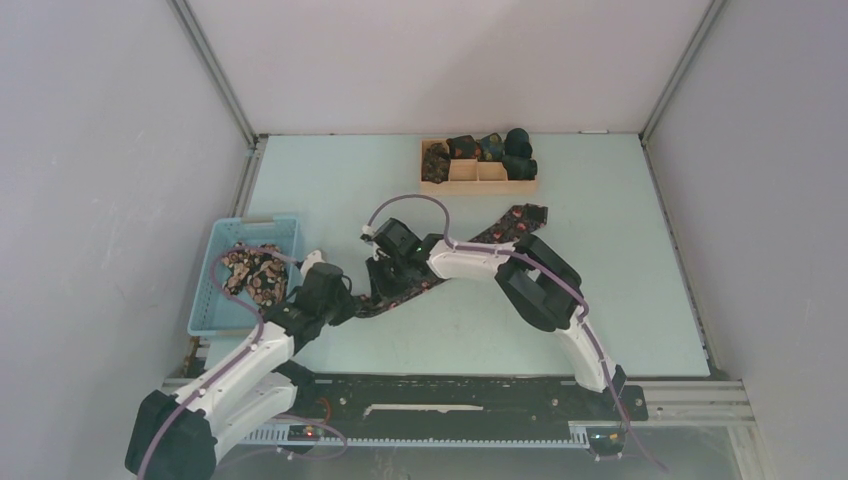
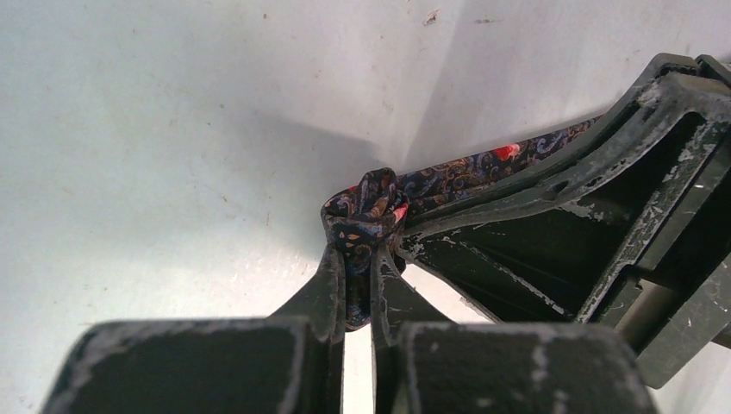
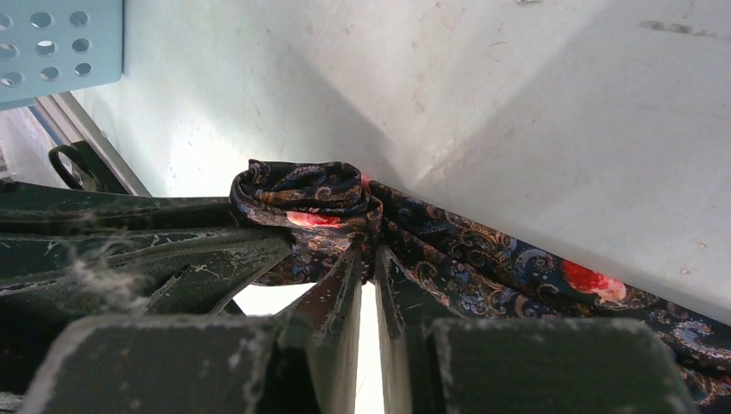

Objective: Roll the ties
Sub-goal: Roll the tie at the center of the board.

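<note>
A dark floral tie [image 1: 500, 226] lies diagonally on the table, its wide end at the far right, its narrow end rolled into a small coil between the two grippers. My left gripper [image 1: 345, 297] is shut on the coil's end [image 2: 366, 216]. My right gripper [image 1: 385, 285] meets it from the other side and is shut on the same roll [image 3: 310, 194], with the loose length trailing to the right [image 3: 517, 267]. Each wrist view shows the other gripper's fingers [image 2: 603, 216] [image 3: 129, 250] close by. More ties [image 1: 255, 272] lie bunched in the basket.
A light-blue plastic basket [image 1: 215, 300] stands at the left edge; its perforated wall shows in the right wrist view [image 3: 52, 39]. A tan wooden divided tray [image 1: 478, 183] at the far middle holds several rolled ties [image 1: 510, 150]. White walls enclose the table.
</note>
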